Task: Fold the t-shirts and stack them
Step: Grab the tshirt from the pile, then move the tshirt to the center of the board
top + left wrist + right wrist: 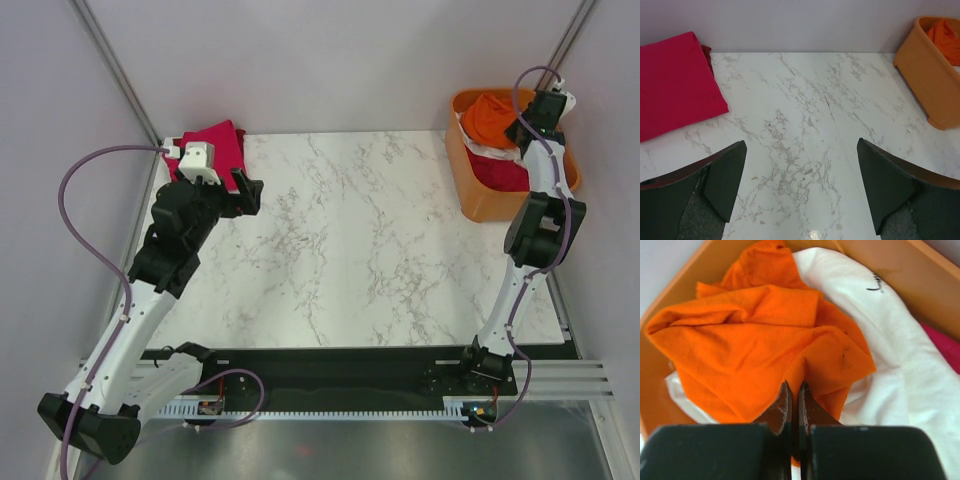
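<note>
One tub holds three shirts; right gripper clamps the orange shirt. Left gripper agape. One pink shirt, perhaps two.

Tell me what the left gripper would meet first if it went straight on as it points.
The left gripper would likely meet the grey back wall beyond the bare white marble tabletop, between the folded magenta-pink cloth t-shirt and the rigid orange plastic tub; depth is unclear.
</note>
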`<move>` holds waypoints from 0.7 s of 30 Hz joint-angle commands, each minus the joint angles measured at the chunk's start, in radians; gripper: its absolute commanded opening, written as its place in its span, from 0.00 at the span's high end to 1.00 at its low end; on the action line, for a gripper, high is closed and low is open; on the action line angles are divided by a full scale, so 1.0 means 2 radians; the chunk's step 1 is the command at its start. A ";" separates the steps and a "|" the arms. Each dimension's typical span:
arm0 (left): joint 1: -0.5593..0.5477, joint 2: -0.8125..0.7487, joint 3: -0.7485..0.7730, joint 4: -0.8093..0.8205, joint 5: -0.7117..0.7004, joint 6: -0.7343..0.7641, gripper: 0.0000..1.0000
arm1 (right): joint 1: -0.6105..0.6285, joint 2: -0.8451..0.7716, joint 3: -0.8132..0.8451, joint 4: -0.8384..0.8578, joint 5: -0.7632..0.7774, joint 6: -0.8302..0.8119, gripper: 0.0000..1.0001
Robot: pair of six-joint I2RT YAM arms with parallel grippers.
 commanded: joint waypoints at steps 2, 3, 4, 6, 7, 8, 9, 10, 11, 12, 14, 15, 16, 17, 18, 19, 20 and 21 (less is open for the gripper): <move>0.001 -0.003 0.019 0.009 0.007 0.008 0.00 | 0.010 -0.026 0.054 0.029 -0.072 0.006 1.00; 0.001 -0.004 0.018 0.009 0.007 0.008 0.00 | 0.017 -0.034 0.070 0.028 -0.083 0.002 1.00; 0.001 -0.004 0.019 0.009 0.007 0.008 0.00 | 0.025 -0.040 0.089 0.023 -0.105 -0.013 1.00; 0.001 -0.007 0.019 0.009 0.007 0.008 0.00 | 0.059 -0.071 0.147 0.015 -0.119 -0.030 1.00; 0.001 -0.007 0.019 0.009 0.007 0.008 0.00 | 0.074 -0.087 0.159 0.014 -0.126 -0.041 1.00; 0.001 -0.010 0.020 0.009 0.007 0.008 0.00 | 0.105 -0.129 0.169 0.016 -0.127 -0.058 1.00; 0.001 -0.010 0.020 0.009 0.007 0.008 0.00 | 0.122 -0.153 0.165 0.033 -0.129 -0.067 1.00; 0.001 -0.011 0.019 0.009 0.007 0.008 0.00 | 0.147 -0.180 0.134 0.051 -0.126 -0.074 1.00; 0.001 -0.013 0.022 0.009 0.007 0.008 0.00 | 0.183 -0.232 0.089 0.078 -0.082 -0.080 0.54; 0.001 -0.013 0.022 0.009 0.007 0.008 0.00 | 0.183 -0.257 0.089 0.095 -0.082 -0.082 0.03; 0.001 -0.014 0.024 0.009 0.007 0.008 0.00 | 0.195 -0.318 0.012 0.125 -0.030 -0.087 0.02; 0.001 -0.015 0.024 0.009 0.007 0.008 0.00 | 0.195 -0.331 -0.005 0.129 -0.004 -0.087 0.02; 0.001 -0.016 0.025 0.009 0.007 0.008 0.00 | 0.195 -0.341 -0.026 0.122 0.048 -0.089 0.02; 0.001 -0.015 0.025 0.009 0.007 0.008 0.00 | 0.195 -0.355 -0.033 0.113 0.066 -0.095 0.02; 0.001 -0.016 0.025 0.009 0.007 0.008 0.00 | 0.195 -0.357 -0.038 0.086 0.082 -0.097 0.02; 0.001 -0.014 0.026 0.009 0.007 0.008 0.00 | 0.195 -0.359 -0.041 0.067 0.098 -0.099 0.02; 0.001 -0.013 0.025 0.009 0.007 0.008 0.00 | 0.195 -0.365 -0.046 0.051 0.098 -0.101 0.02; 0.001 -0.012 0.027 0.009 0.007 0.008 0.00 | 0.195 -0.366 -0.053 0.015 0.101 -0.096 0.02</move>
